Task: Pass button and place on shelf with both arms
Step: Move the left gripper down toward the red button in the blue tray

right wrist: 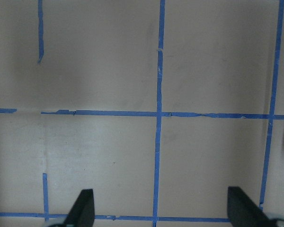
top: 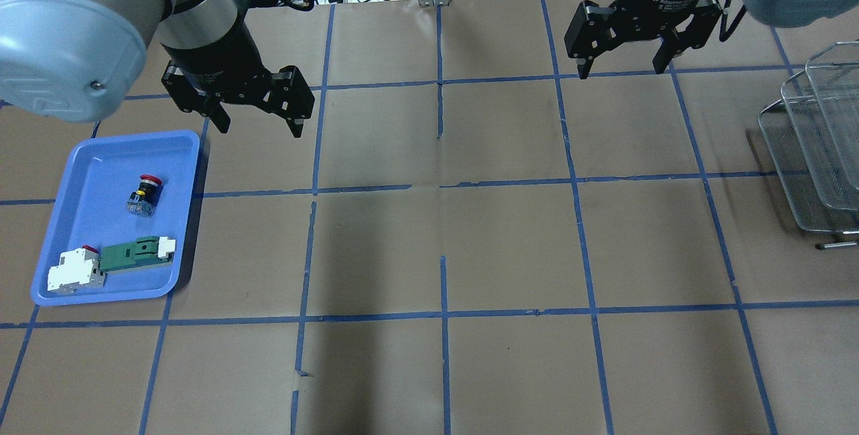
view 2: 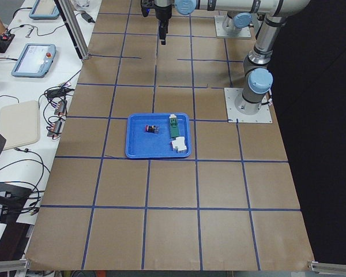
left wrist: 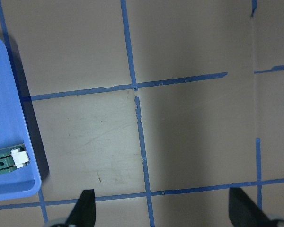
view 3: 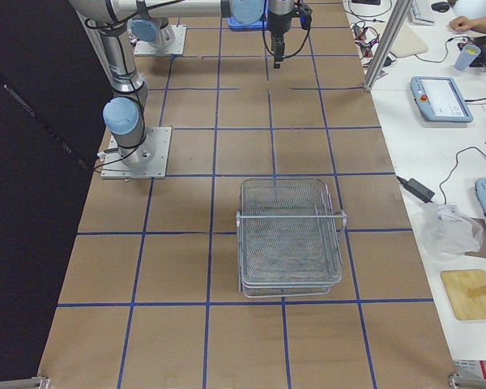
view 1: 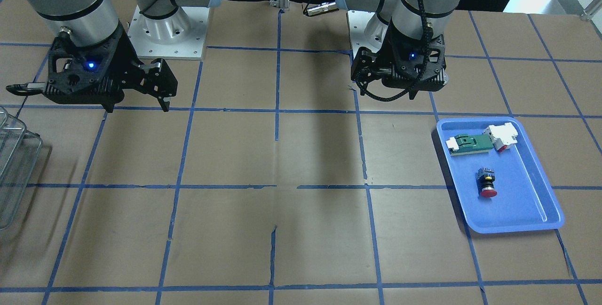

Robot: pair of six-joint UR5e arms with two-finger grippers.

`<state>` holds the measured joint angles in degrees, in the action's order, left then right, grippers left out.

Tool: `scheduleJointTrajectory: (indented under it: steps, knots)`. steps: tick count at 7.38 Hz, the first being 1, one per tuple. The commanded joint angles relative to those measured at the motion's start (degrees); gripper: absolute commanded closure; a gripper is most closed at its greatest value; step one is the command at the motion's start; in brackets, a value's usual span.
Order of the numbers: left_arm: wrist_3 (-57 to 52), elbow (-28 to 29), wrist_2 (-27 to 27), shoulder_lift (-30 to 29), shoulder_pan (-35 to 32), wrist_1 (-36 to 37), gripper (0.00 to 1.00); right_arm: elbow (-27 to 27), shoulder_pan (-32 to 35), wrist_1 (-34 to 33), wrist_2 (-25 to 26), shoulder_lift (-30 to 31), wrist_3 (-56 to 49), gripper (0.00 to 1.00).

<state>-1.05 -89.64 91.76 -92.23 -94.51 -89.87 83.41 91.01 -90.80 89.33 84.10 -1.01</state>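
Well, nothing done yet: left tool point(top: 260, 129) and right tool point(top: 621, 71) hang spread wide, empty, button point(top: 144, 195) lying in the blue tray point(top: 94, 173) near the left tool; pickup, pass, shelf point(top: 802, 170) all ahead.

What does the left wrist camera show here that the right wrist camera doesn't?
Only the left wrist view shows the blue tray, which runs along its left edge. The white-tipped end of the green-and-white part lies in it.

The right wrist view shows nothing of its own, just the taped table surface.

Both views show the brown table crossed by blue tape lines. Each also shows its own arm's pincer, the left pincer and the right pincer, with fingertips spread wide at the bottom edge and nothing between them.
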Motion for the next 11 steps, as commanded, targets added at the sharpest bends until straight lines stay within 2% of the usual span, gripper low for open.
scheduleJointTrajectory:
  steps: [1, 3, 6, 8, 9, 11]
  knots:
    - [0.0, -0.1, -0.1, 0.0, 0.3, 0.0, 0.0, -0.8, 0.1, 0.0, -0.4, 0.1, 0.0, 0.0]
    - [-0.5, -0.7, -0.3, -0.1, 1.5, 0.1, 0.0, -0.4, 0.1, 0.1, 0.5, 0.1, 0.0, 0.0]
    - [-1.1, -1.9, -0.4, -2.6, 13.3, 4.2, 0.0, -0.5, 0.1, 0.1, -0.6, 1.2, -0.2, 0.0]
    - [-8.8, -4.3, -0.9, -5.7, 19.4, 14.1, 0.0, -0.4, 0.2, 0.2, -0.4, 1.2, -0.2, 0.0]
    - [-13.6, -4.1, -1.1, -7.8, 22.4, 15.4, 0.0, -0.3, 0.2, 0.2, 0.2, 1.2, -0.3, 0.0]
    - [-30.7, -5.1, -1.6, -12.5, 28.5, 20.8, 0.0, -0.2, 0.2, -1.5, -0.4, 1.2, -3.0, 0.0]
